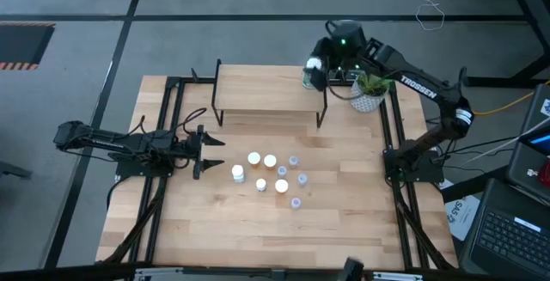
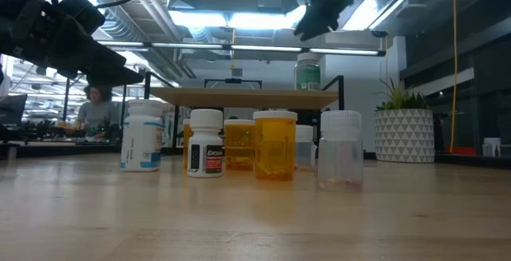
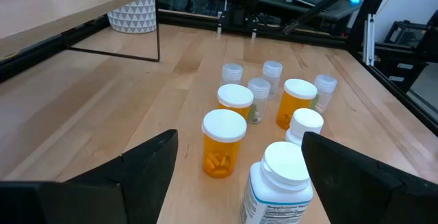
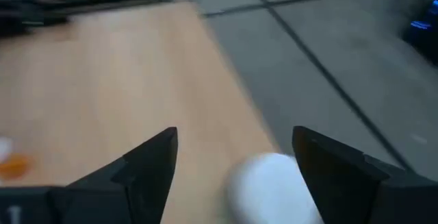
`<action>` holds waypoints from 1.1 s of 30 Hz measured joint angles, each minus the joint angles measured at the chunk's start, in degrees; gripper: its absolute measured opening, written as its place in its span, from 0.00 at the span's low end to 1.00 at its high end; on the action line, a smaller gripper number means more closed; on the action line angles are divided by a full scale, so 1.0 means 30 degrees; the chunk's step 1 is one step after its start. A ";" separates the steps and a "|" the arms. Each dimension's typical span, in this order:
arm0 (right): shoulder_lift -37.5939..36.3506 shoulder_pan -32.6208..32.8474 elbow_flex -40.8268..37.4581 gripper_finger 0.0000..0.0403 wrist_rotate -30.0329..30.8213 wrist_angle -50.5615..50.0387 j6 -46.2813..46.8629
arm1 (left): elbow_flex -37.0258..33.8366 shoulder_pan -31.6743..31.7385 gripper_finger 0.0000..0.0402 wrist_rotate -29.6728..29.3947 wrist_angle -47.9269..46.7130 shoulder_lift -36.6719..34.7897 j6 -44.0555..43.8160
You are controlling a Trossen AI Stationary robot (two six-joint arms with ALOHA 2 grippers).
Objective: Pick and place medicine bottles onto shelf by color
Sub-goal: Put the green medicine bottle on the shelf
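The shelf stands on black legs at the table's far side. The larger green-label bottle stands upright on its right end. My right gripper hovers open just above it, and the bottle's white cap shows below and between the fingers. The other bottles stand in a cluster at the table's middle: orange ones, tiny clear ones and a white one with a blue label. My left gripper is open, low over the table, just left of the cluster and pointing at it.
A white patterned pot with a green plant stands right of the shelf, close under the right arm. Black frame rails run along the table's left and right sides. Bare wood lies in front of the cluster and under the shelf.
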 joint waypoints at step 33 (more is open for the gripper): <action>-0.0285 0.0049 -0.3366 0.67 0.2226 -0.0163 0.0505 | 0.0005 -0.0005 0.77 0.0004 0.0002 0.0005 0.0000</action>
